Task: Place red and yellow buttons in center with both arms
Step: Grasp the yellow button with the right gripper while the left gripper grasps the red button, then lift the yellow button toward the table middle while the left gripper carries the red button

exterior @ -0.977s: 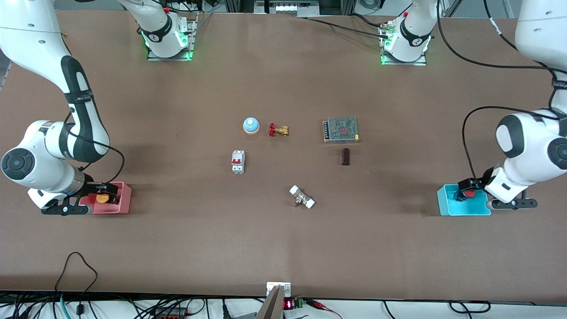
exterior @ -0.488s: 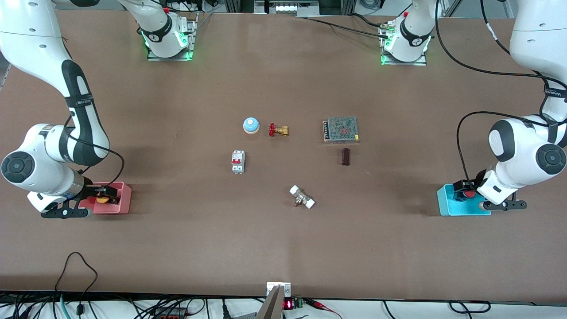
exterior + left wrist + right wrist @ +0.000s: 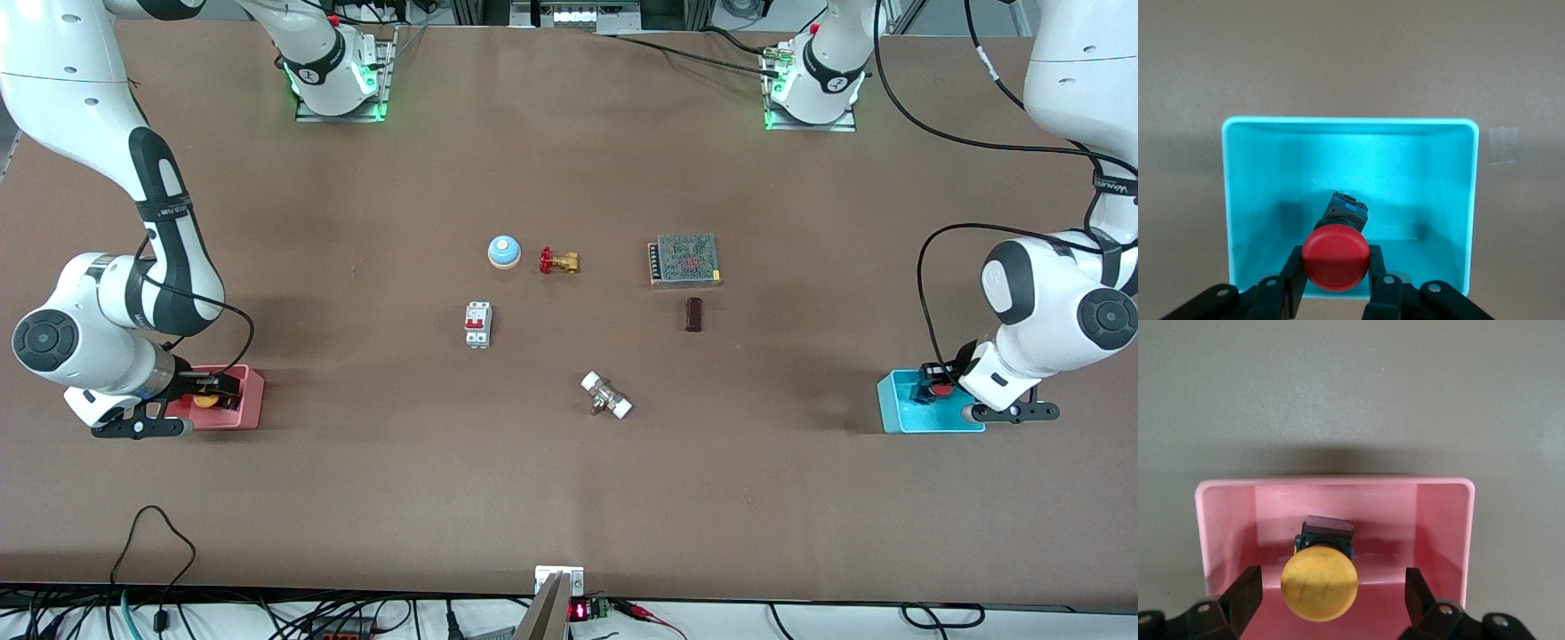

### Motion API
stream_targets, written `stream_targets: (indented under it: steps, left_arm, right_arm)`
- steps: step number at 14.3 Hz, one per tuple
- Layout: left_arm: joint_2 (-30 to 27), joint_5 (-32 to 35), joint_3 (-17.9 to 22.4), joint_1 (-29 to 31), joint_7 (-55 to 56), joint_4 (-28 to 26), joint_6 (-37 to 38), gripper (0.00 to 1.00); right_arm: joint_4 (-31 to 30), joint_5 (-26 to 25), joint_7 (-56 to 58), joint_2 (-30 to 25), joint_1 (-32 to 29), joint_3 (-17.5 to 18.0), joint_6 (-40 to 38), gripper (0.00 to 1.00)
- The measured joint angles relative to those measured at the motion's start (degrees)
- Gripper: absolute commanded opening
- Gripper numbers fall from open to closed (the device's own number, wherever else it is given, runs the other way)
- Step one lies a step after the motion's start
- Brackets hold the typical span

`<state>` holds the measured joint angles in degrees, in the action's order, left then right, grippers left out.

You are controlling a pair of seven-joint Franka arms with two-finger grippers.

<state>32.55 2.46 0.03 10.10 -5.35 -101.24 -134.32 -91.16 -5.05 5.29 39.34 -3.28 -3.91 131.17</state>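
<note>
My left pincer (image 3: 1336, 293) pinches the red button (image 3: 1336, 257) in the cyan tray (image 3: 1231, 200), but my right pincer (image 3: 1331, 603) gapes wide around the yellow button (image 3: 1319, 583) in the pink tray (image 3: 1445, 520), so lifting now risks leaving it there.

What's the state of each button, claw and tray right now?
red button: in the cyan tray, gripped at the cap.
left claw: shut on red button.
cyan tray: on the table, holds red button.
yellow button: in the pink tray, not gripped.
right claw: open, fingers apart either side of yellow button.
pink tray: on the table, holds yellow button.
</note>
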Motion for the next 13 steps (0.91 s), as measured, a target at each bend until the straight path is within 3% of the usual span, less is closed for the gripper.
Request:
stream_targets:
  steps: [5,7,13]
  left_arm:
    - [-4.46,0.0,-0.31,-0.38,0.0,1.5,5.9,0.2]
    - [-7.48,0.0,-0.79,-0.98,0.11,1.62,9.42,0.2]
    - [-10.49,0.0,-7.46,-1.92,9.35,1.06,14.13,0.21]
  right_arm:
    - [0.64,0.0,0.07,0.11,0.0,0.0,0.0,0.29]
    - [1.11,0.0,0.27,0.16,0.0,0.01,-0.03,0.19]
    - [3.16,-0.01,2.48,0.12,0.01,0.05,-0.99,0.18]
